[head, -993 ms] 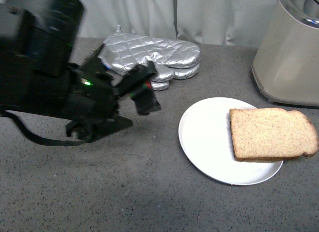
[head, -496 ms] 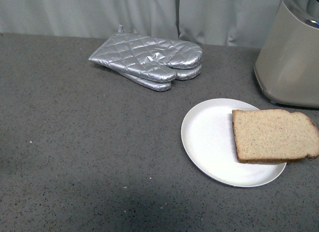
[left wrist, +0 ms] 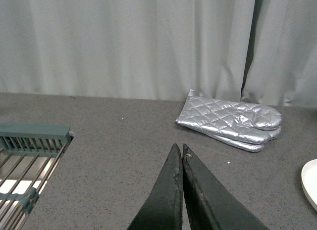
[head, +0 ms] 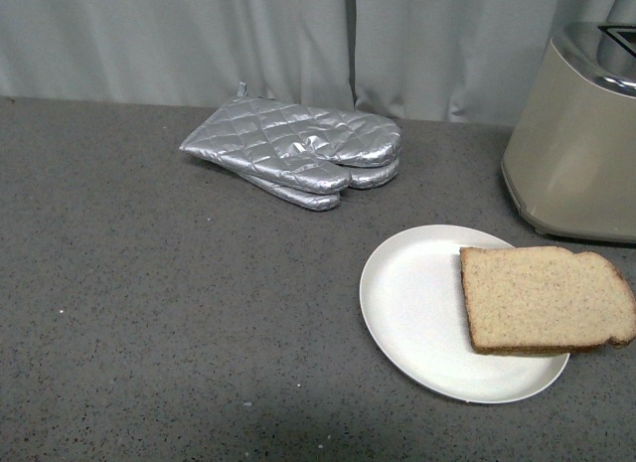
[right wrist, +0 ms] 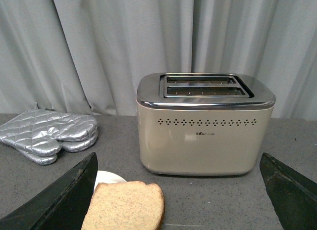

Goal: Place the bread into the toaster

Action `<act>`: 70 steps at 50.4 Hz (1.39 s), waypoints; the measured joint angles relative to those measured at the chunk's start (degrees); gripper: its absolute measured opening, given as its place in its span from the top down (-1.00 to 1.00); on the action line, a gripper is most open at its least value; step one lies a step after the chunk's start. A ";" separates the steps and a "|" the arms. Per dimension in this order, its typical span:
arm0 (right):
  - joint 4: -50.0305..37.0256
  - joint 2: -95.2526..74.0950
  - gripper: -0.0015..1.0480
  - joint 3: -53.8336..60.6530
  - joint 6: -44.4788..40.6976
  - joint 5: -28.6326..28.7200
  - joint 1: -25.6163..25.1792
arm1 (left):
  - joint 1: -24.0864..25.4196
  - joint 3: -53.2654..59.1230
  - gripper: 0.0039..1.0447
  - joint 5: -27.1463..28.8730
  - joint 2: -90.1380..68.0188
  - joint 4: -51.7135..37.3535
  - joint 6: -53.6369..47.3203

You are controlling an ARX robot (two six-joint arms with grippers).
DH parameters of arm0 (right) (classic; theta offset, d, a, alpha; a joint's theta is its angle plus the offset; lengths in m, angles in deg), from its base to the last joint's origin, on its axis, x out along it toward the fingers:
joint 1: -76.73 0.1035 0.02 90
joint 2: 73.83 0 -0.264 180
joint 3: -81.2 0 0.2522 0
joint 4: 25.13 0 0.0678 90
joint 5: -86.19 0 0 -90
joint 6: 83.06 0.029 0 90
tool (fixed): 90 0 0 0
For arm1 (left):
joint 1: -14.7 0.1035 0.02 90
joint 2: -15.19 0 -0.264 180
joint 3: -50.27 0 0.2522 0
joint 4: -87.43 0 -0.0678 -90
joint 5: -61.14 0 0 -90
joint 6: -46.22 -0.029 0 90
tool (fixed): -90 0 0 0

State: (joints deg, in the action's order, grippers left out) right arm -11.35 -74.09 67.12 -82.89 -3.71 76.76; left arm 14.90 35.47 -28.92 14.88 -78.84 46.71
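Front view: bread [head: 545,300] flat, rounded top rightward.

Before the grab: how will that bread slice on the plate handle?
The bread slice looks thin and porous: probably light, soft, crushable under a hard pinch. It overhangs the white plate without drooping, suggesting fair stiffness. Flat, so unlikely to roll.

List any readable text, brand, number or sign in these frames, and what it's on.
Small dark brand mark on the front of the toaster, under the row of vent holes: too small to read in the right wrist view.
Bread, plate, oven mitts: no text visible.
Nothing else legible in any view.
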 joint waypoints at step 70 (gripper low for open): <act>-73.16 -114.46 -0.82 -4.44 50.14 -8.94 5.01 | -0.02 0.00 -0.88 0.02 0.09 0.00 -0.20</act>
State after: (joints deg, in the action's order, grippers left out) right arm -84.51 -188.55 62.69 -32.76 -12.65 81.77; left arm 14.88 35.47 -28.90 14.96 -78.84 46.51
